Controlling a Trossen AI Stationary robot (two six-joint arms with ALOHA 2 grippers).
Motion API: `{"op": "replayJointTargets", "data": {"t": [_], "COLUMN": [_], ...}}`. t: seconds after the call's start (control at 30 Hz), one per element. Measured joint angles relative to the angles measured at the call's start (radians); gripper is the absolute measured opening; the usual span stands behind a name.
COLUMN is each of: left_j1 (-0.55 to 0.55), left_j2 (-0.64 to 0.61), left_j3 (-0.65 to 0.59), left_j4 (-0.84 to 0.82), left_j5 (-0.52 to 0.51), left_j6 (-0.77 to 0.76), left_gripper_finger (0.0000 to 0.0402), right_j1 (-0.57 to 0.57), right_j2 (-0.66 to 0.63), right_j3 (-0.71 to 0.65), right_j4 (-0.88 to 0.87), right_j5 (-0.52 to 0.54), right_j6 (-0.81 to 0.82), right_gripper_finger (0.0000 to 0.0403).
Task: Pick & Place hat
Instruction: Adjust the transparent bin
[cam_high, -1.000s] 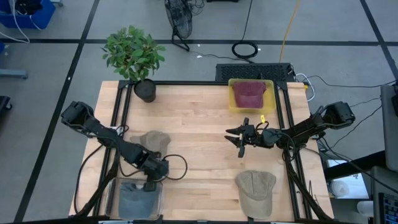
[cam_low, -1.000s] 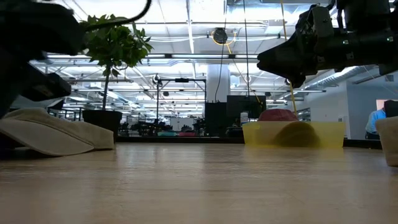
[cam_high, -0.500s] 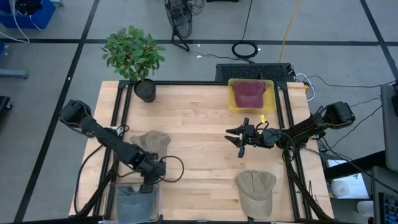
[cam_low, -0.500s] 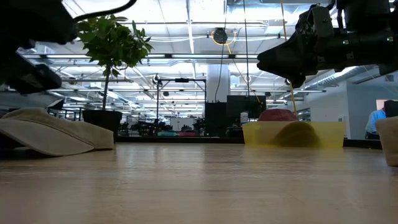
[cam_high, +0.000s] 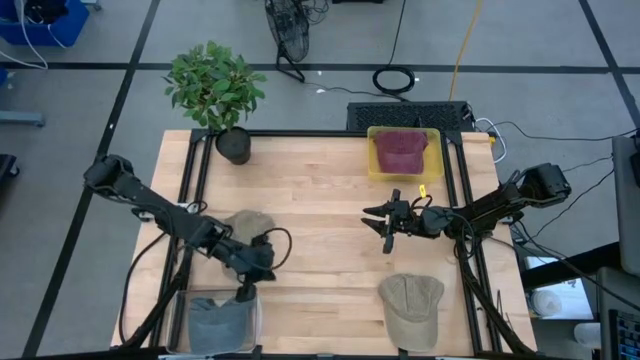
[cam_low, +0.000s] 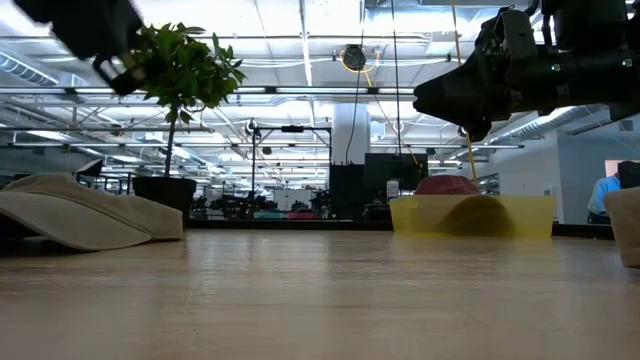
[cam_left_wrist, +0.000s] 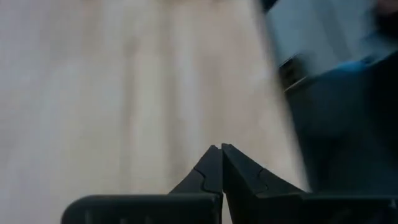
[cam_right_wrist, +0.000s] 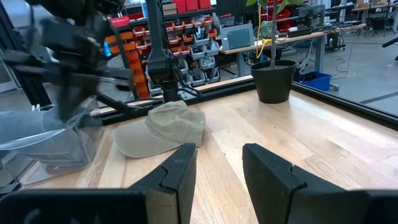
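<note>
A khaki hat (cam_high: 243, 227) lies brim-down on the table's left half, also seen in the low view (cam_low: 80, 212) and the right wrist view (cam_right_wrist: 163, 128). A second khaki hat (cam_high: 410, 306) lies near the near edge on the right. A grey hat (cam_high: 218, 318) sits in a clear bin, and a maroon hat (cam_high: 400, 149) in a yellow bin. My left gripper (cam_high: 246, 292) hovers shut between the first khaki hat and the clear bin, pointing at the table (cam_left_wrist: 221, 167). My right gripper (cam_high: 385, 226) hangs open above the table's middle (cam_right_wrist: 217, 167), holding nothing.
The clear bin (cam_high: 190, 322) stands at the near left corner and the yellow bin (cam_high: 434, 150) at the far right (cam_low: 470, 215). A potted plant (cam_high: 216, 90) stands at the far left corner. Bare wood lies between the two grippers.
My left gripper has risen from beside the clear bin and drawn a little toward the far edge, and its arm has climbed to the low view's top left corner. The hats and my right arm have kept still.
</note>
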Motion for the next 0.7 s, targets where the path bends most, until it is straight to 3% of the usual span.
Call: {"op": "replayJointTargets", "data": {"t": [0.17, 0.43, 0.7], "left_j1": [-0.025, -0.102, -0.162], "left_j2": [0.058, 0.184, 0.195], "left_j3": [0.001, 0.001, 0.002], "left_j4": [0.168, 0.151, 0.211], "left_j5": [0.081, 0.188, 0.216], "left_j6": [-0.020, -0.123, -0.179], "left_gripper_finger": [0.0010, 0.0010, 0.0010], "right_j1": [0.000, 0.000, 0.000], "right_j2": [0.000, 0.000, 0.000], "right_j3": [0.000, 0.000, 0.000], "right_j4": [-0.002, -0.004, 0.000], "right_j5": [0.000, 0.000, 0.000], "right_j6": [0.000, 0.000, 0.003], "right_gripper_finger": [0.0121, 0.0121, 0.0121]}}
